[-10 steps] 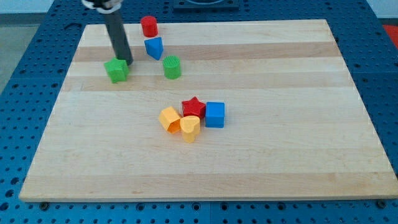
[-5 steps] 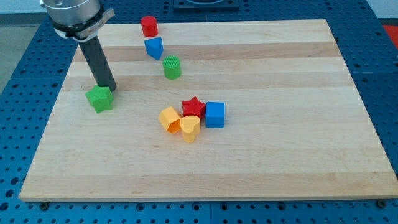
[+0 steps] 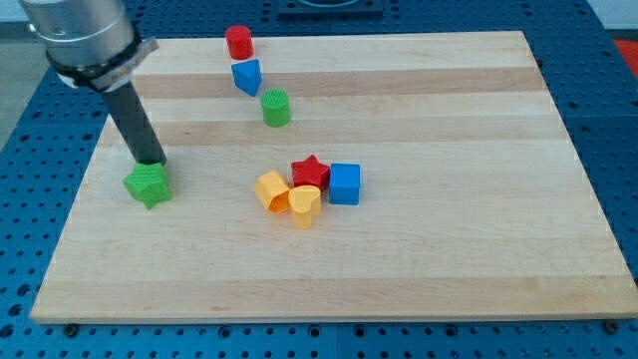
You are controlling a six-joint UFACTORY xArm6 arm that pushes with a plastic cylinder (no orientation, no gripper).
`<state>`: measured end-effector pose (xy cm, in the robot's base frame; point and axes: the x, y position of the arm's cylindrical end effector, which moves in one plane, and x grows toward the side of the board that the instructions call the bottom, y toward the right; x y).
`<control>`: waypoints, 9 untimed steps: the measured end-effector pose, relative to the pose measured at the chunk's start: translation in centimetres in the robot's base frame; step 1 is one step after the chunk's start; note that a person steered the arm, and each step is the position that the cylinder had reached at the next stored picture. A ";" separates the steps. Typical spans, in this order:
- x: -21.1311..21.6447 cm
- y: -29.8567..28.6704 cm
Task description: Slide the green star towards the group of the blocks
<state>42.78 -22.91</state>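
Tip status first: my tip [image 3: 155, 162] sits at the view's-top edge of the green star [image 3: 148, 185], touching it or a hair off, can't tell which. No pincer on this rig, just a bare rod, so nothing to report as apart, together or clamped.

Green star lies directly below my tip toward the view's bottom, near the desk's [image 3: 449, 249] left edge. Target group is well off to the tip's right and slightly lower: orange block [image 3: 270, 190], yellow heart [image 3: 306, 204], red star [image 3: 310, 172], blue cube [image 3: 345, 183], all packed touching or nearly so. Second loose set up and right of the tip: red cylinder [image 3: 238, 41], blue block [image 3: 246, 76], green cylinder [image 3: 276, 107]. Not on the direct line to the group.

Handling, my read:
- Small rigid plastic piece, light, likely slides easily on smooth wood. Not fragile.
- Star points mean an off-centre push will spin it rather than translate it. It can roll off a thin rod.
- No grasp possible; contact only by side push.

Contact point: current position is wrong for the job, pushing from here drives it toward the view's bottom. I'd want the tip on the star's left face, ideally seated in a notch between two points, force line through its centre aimed at the orange block. Short corrective pushes if it yaws.
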 end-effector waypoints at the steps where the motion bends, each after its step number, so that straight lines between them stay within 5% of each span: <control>1: -1.3 -2.4; 4: 5.2 -1.2; 7: 1.2 3.8; 9: 2.3 7.9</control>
<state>45.07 -14.96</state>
